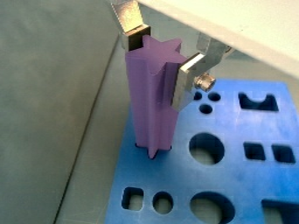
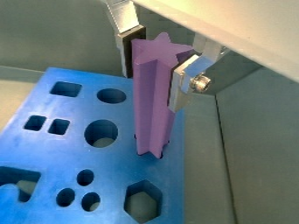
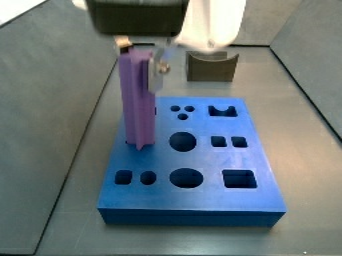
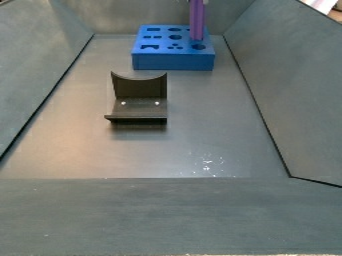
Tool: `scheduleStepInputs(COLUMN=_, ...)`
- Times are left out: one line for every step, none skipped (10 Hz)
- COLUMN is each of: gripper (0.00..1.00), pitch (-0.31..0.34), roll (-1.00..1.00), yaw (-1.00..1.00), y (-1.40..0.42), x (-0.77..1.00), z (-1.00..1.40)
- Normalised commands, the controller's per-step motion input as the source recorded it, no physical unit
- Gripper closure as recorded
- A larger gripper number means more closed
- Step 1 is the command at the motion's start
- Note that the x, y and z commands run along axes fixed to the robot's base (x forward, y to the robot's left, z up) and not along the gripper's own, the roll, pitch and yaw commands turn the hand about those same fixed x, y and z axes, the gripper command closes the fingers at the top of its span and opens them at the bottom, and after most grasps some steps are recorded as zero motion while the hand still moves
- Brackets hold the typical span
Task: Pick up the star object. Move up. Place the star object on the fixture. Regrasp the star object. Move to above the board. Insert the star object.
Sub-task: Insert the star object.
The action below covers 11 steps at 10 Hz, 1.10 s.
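Side view, upper left: gripper (image 3: 144, 62) clamps the upright star object (image 3: 136, 95) near its top over the board (image 3: 201, 170); peg judged rigid, light, smooth-sided.

The claw (image 1: 162, 54) has flat silver fingers (image 1: 187, 80) (dark-padded, one screw).

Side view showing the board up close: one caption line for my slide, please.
Gripper holds the star object upright, its lower end at the board near one edge.
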Motion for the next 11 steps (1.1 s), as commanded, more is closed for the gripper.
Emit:
scheduleStepInputs(gripper=1.00, pitch=0.000, roll=0.00, yaw=-0.37, y=0.00, x=0.00, z=-0.63)
scheduleStepInputs(gripper=1.00, pitch=0.000, roll=0.00, yaw=-0.32, y=0.00, x=0.00, z=-0.58)
scheduleStepInputs(gripper=1.00, pitch=0.000, roll=0.00, yaw=-0.20, y=0.00, x=0.00, z=-0.55)
scheduleStepInputs(gripper=1.00, pitch=-0.019, roll=0.00, yaw=-0.04, y=0.00, x=-0.02, z=-0.57)
scheduleStepInputs(gripper=1.00, pitch=-0.033, roll=0.00, yaw=0.00, y=0.00, x=0.00, z=-0.72)
scheduleStepInputs(gripper=1.00, pitch=-0.049, roll=-0.06, yaw=0.16, y=0.00, x=-0.03, z=-0.72)
scheduleStepInputs(gripper=1.00, pitch=-0.071, roll=-0.07, yaw=0.30, y=0.04, x=0.00, z=-0.55)
scheduleStepInputs(gripper=1.00, pitch=-0.059, roll=-0.13, yaw=0.16, y=0.00, x=0.00, z=-0.41)
scheduleStepInputs(gripper=1.00, pitch=-0.150, roll=-0.20, yaw=0.00, y=0.00, x=-0.21, z=-0.26)
scheduleStepInputs(gripper=1.00, pitch=-0.163, roll=-0.20, yaw=0.00, y=0.01, x=-0.08, z=-0.25)
scheduleStepInputs(gripper=1.00, pitch=-0.093, roll=-0.02, yaw=0.00, y=0.00, x=-0.08, z=-0.06)
